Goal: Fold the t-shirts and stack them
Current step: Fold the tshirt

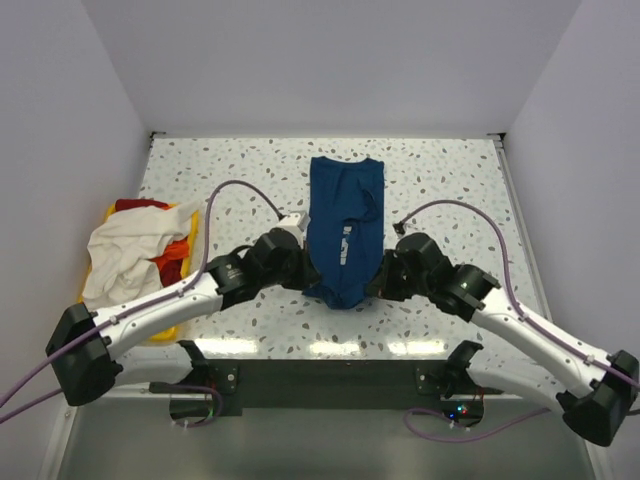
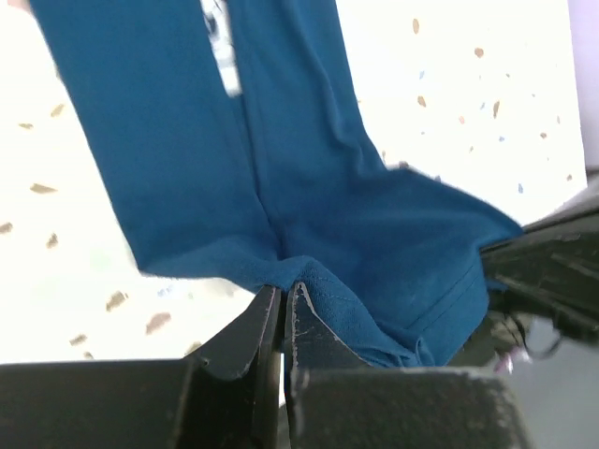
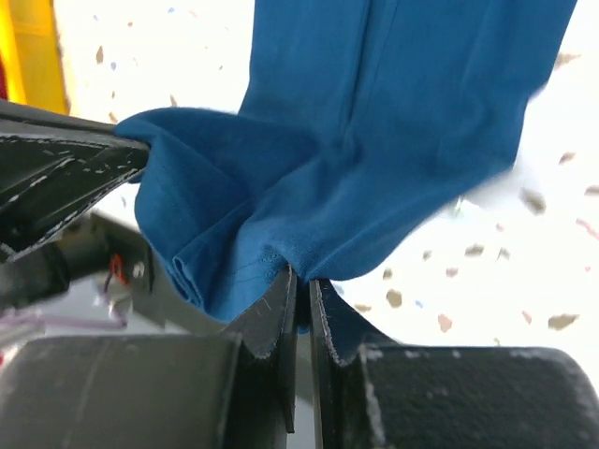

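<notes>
A navy blue t-shirt (image 1: 344,228) lies folded into a long narrow strip down the middle of the table, a sliver of white print showing in its central fold. My left gripper (image 1: 306,272) is shut on the strip's near left corner, and in the left wrist view the cloth (image 2: 309,187) is pinched between the fingertips (image 2: 284,292). My right gripper (image 1: 380,275) is shut on the near right corner, where the blue fabric (image 3: 374,140) bunches above its tips (image 3: 301,276). The near hem is lifted and sags between the two grippers. A cream-white t-shirt (image 1: 118,255) and red and orange ones (image 1: 172,262) lie heaped at the left.
A yellow plastic bin (image 1: 196,222) holds the heaped shirts at the table's left edge. Purple cables (image 1: 240,186) arc above both arms. The speckled tabletop (image 1: 450,180) is walled in by white panels at the back and sides.
</notes>
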